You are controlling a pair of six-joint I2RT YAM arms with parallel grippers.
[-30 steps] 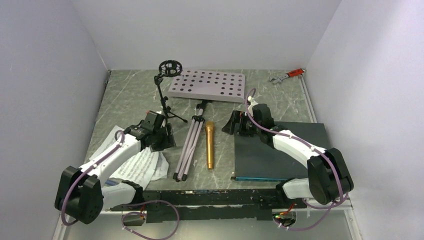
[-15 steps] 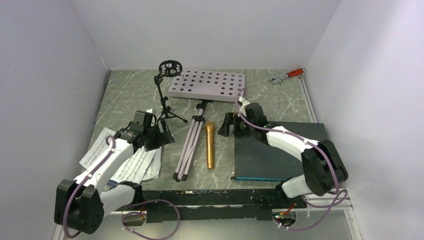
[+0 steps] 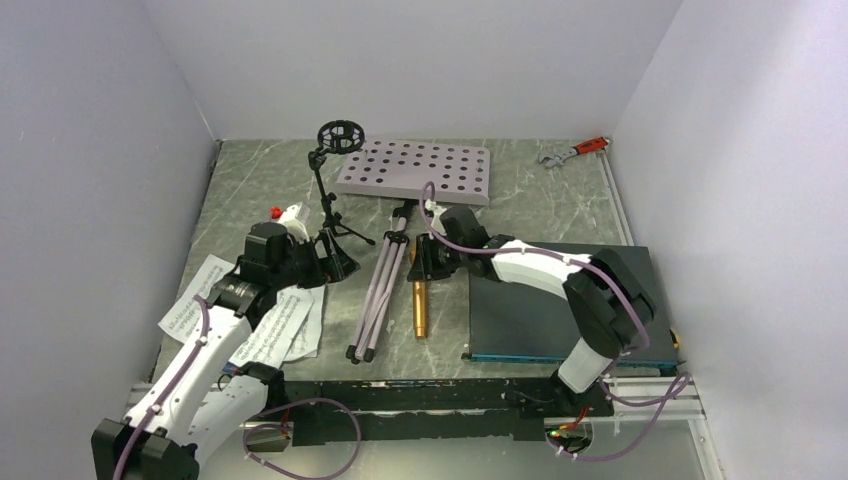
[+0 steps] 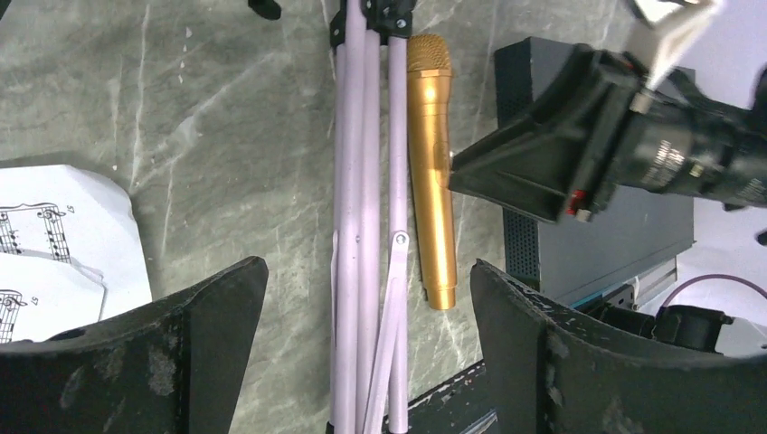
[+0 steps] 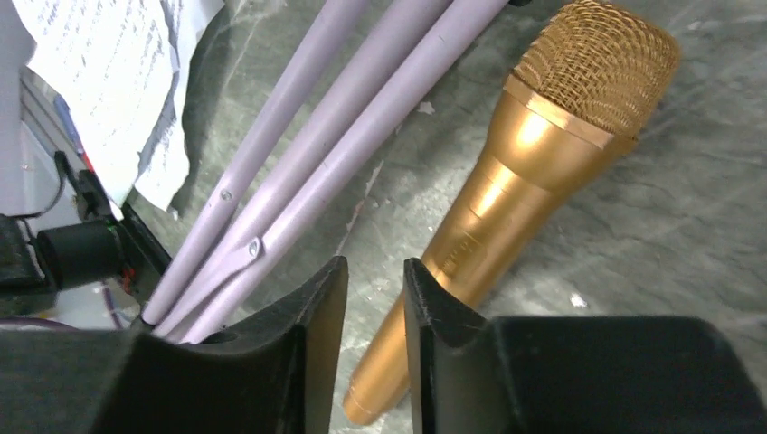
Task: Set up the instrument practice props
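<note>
The pale perforated music stand (image 3: 415,170) lies flat, its lilac tripod legs (image 3: 380,290) folded toward me. The gold microphone (image 3: 417,310) lies on the table just right of the legs. My right gripper (image 3: 425,262) hovers over the microphone's upper handle. In the right wrist view its jaws (image 5: 375,264) stand only a narrow gap apart, with part of the microphone's handle between them. The microphone (image 5: 525,172) passes under the right finger. My left gripper (image 3: 330,265) is open and empty (image 4: 366,267), beside the black mic stand (image 3: 325,190). White sheet-music pages (image 3: 260,330) lie under the left arm.
A dark flat board (image 3: 560,300) lies right of the microphone, under the right arm. A red-handled wrench (image 3: 575,150) rests at the far right corner. Walls enclose the table on three sides.
My right gripper has slid left from the board's edge to the microphone and its jaws have narrowed. My left arm has drawn back and up while its jaws opened wider.
</note>
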